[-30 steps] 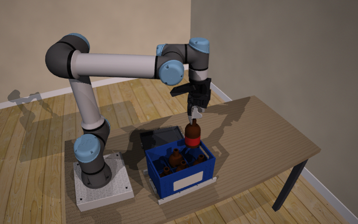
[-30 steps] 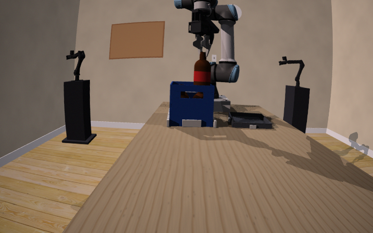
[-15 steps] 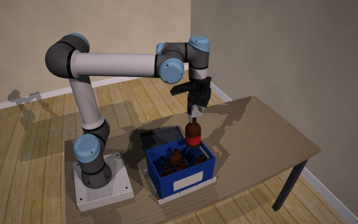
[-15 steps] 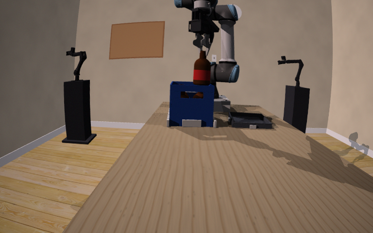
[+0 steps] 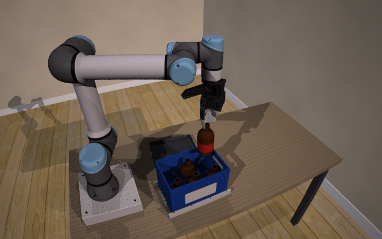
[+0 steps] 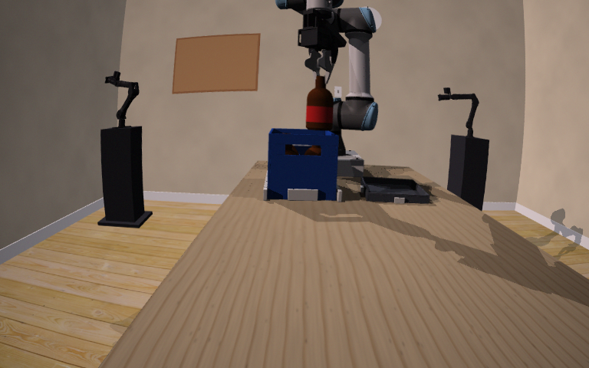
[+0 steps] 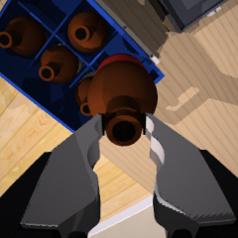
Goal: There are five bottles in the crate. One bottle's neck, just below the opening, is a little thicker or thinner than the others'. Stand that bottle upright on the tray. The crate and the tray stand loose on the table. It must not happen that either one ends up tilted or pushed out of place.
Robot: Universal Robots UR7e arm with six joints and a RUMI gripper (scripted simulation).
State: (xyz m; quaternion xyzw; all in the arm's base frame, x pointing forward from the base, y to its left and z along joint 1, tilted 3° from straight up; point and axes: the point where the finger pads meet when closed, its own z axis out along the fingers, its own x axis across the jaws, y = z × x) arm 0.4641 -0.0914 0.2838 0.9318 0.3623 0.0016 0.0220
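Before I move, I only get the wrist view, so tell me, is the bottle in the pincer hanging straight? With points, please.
Observer: Yes. In the exterior view the bottle (image 5: 205,138) (image 6: 319,115) (image 7: 121,89) hangs upright below the pincer (image 5: 207,125) (image 6: 323,79) (image 7: 123,114).

Operator: I just see a corner of the tray (image 5: 171,149) (image 6: 382,195) (image 7: 193,12). Any bottle on it?

Observer: None. The top view shows its whole near side partly hidden by the crate (image 5: 221,185) (image 6: 302,173) (image 7: 37,103), but the exterior view shows no bottle rising from it.

Operator: Is the crate tilted?

Observer: No, it sits level in the exterior view.

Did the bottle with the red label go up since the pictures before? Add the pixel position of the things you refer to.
Yes. The bottle (image 5: 205,147) (image 6: 319,115) (image 7: 122,91) went up a little, compared with the blue crate's (image 5: 177,197) (image 6: 302,173) (image 7: 37,102) top edge.
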